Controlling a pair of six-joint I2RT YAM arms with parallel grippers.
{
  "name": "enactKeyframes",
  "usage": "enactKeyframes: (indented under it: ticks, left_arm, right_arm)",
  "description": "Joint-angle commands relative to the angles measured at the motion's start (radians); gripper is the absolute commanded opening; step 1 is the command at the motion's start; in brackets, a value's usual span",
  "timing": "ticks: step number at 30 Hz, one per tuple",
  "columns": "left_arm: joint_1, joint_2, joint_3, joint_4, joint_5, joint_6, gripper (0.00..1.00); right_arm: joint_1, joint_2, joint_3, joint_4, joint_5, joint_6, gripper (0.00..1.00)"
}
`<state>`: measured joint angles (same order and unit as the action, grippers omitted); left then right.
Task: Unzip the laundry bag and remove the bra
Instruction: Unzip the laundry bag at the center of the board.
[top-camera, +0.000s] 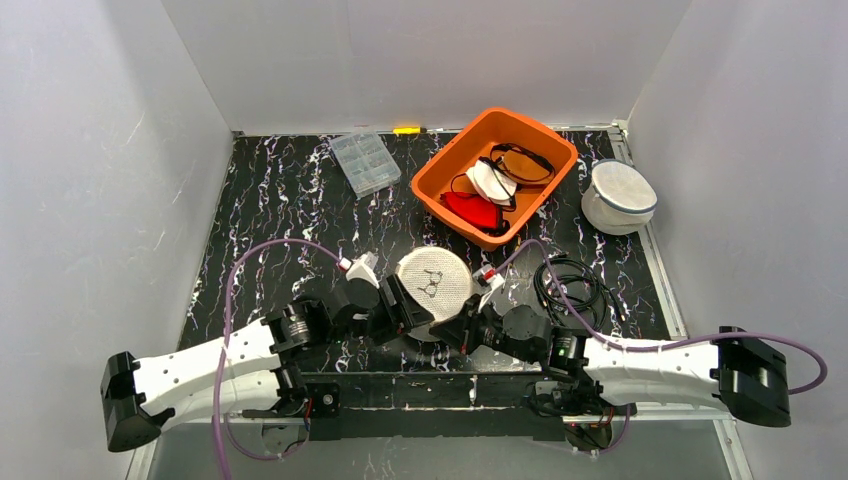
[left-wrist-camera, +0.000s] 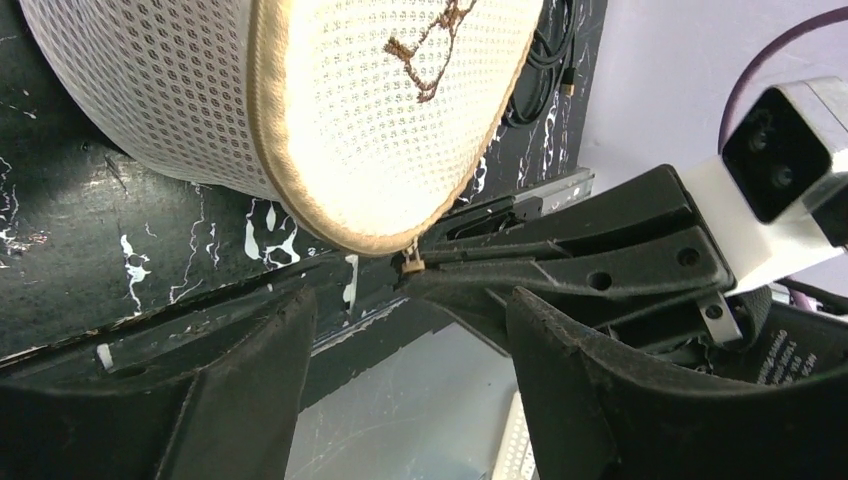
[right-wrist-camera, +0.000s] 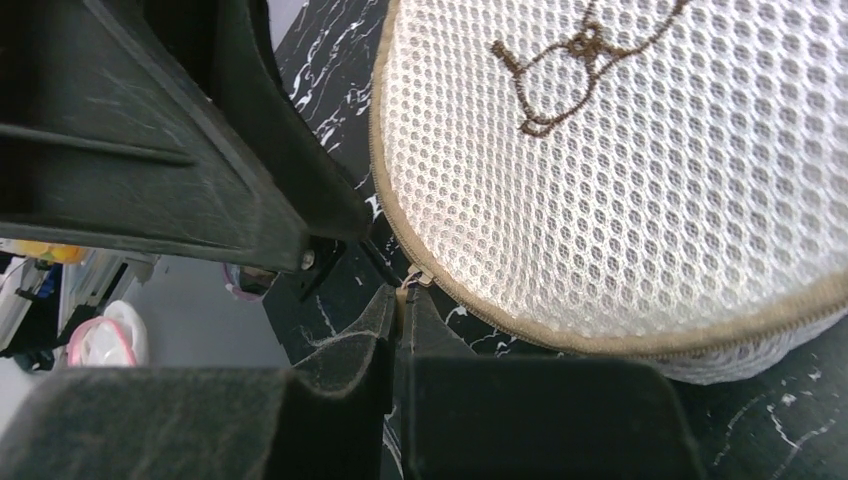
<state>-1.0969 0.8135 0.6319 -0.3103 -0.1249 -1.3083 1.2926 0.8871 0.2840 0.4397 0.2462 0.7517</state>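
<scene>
Currently, near to far:
R gripper (right-wrist-camera: 400, 305): fingertips pinched on zipper pull (right-wrist-camera: 415, 279) at bag's near rim.
L gripper (left-wrist-camera: 405, 330): jaws apart, holding nothing, just beside pull.
Laundry bag (top-camera: 433, 285): btwn grippers, still zipped; bra inside, hidden.
Risk: pull may slip; unheld bag may drag w/ zip.
Writing: none legible; embroidered bra outline (left-wrist-camera: 425, 45) only.
</scene>
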Motion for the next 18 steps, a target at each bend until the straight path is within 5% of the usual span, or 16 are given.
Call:
enactKeyframes:
  ticks: [1,18]
  left_arm:
    - [-0.021,0.017,-0.009,0.025,-0.116,-0.058,0.66]
    - [-0.021,0.11,0.067,-0.093,-0.257,-0.04,0.33]
  right_arm:
    - [0.011,0.039,0.056,0.147,-0.016,-0.005,0.01]
    - [0.018,0.022,0.05,0.164,-0.055,-0.014,0.01]
